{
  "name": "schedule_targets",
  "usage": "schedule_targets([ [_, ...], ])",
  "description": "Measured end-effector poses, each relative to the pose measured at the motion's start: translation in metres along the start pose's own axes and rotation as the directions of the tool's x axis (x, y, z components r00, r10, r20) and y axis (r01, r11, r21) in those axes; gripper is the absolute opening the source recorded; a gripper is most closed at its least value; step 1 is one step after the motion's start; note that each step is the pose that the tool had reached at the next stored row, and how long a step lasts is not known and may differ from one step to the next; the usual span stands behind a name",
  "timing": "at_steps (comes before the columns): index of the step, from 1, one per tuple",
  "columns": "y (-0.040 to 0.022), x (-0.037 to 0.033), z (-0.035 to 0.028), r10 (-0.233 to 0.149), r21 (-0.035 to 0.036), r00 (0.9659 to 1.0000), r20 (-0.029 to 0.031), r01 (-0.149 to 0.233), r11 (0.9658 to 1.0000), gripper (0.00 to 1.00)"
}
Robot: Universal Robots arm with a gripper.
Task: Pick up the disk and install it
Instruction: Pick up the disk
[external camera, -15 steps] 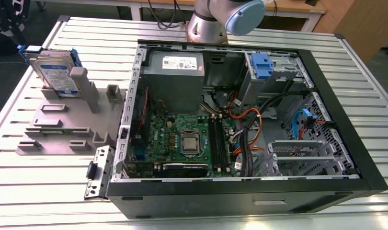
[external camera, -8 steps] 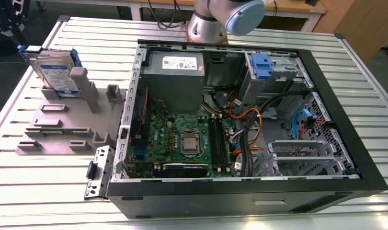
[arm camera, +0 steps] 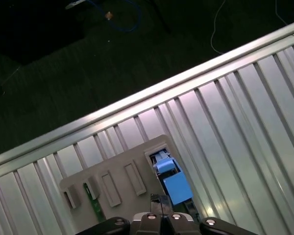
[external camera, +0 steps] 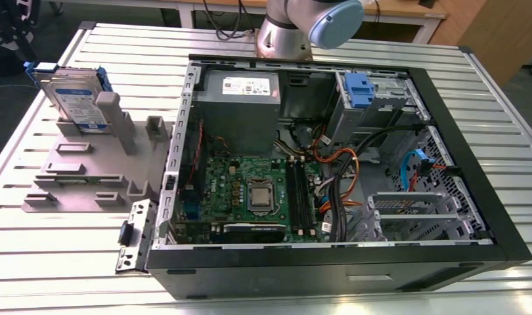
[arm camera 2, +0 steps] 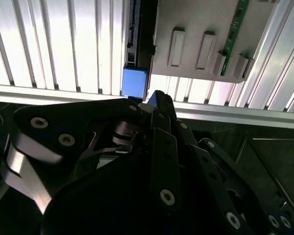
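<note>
The disk (external camera: 76, 98) stands on edge in a grey holder (external camera: 82, 167) at the far end of the worktop (external camera: 56, 262), on the exterior view's left, apart from the open computer case (external camera: 476, 216). Its white-and-blue label faces the camera, but the print is too small to read. The same goes for the white label on the power-supply box (external camera: 240, 88) inside the case. In the second wrist view the hand (arm camera 2: 156, 100) hangs close over the disk's blue end tab (arm camera 2: 135, 82). Its fingers are pressed together.
</note>
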State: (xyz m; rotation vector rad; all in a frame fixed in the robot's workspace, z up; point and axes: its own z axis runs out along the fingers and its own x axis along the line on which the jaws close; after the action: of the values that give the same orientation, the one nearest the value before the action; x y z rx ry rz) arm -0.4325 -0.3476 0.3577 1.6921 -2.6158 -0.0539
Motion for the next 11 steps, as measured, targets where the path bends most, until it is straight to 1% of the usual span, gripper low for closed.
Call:
schedule_targets([
  [1,0.0000,0.0000,0.0000,-0.018,0.0000,0.9998,-0.0009,0.018,0.9998,0.11],
  [3,0.0000,0.0000,0.0000,-0.055,0.0000,0.9985,-0.0025,0.055,0.9985,0.11],
  [7,0.0000,0.0000,0.0003,-0.120,0.0008,0.9927,-0.0051,0.120,0.9927,0.11],
  [11,-0.0001,0.0000,0.0009,-0.158,0.0081,0.9875,-0.0043,0.158,0.9875,0.11],
])
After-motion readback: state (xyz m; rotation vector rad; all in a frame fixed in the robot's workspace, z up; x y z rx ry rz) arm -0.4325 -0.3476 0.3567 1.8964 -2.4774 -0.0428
